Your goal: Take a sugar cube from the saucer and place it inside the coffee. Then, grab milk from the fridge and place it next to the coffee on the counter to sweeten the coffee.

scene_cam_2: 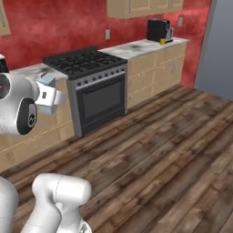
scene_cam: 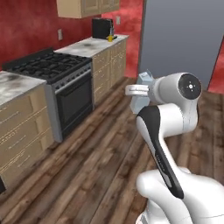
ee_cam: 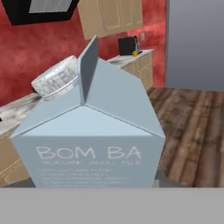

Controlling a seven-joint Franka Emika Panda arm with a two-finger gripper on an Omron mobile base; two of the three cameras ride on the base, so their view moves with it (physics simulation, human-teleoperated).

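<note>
The gripper (scene_cam: 139, 98) is clamping the milk (ee_cam: 94, 131), a pale-blue carton that is sitting upright between the fingers and looming large in the hand view, its gabled top and round cap facing the camera; the fingertips themselves are hiding behind the carton, so the grip is being judged from how the carton is riding with the hand in mid-air. In the left base view the milk is hanging just ahead of the wrist, well above the wooden floor (scene_cam: 87, 175), and in the right base view it is showing beside the arm's big joint. Beyond the hand, the counter (scene_cam: 94, 46) is stretching along the red wall past the black stove (scene_cam: 48, 65), and at its far end a small yellow coffee (scene_cam: 110, 38) mug is standing just beside the coffee machine (scene_cam: 101, 28); the saucer and sugar cube are too small to make out from here. The plain grey panel is rising on the right. The step in hand looks like carrying the milk across to the counter, and doing it well is likely meaning keeping the carton upright, holding the grip steady while the base is driving, approaching the far counter squarely, and lowering the carton onto bare marble next to the mug without nudging it.
</note>
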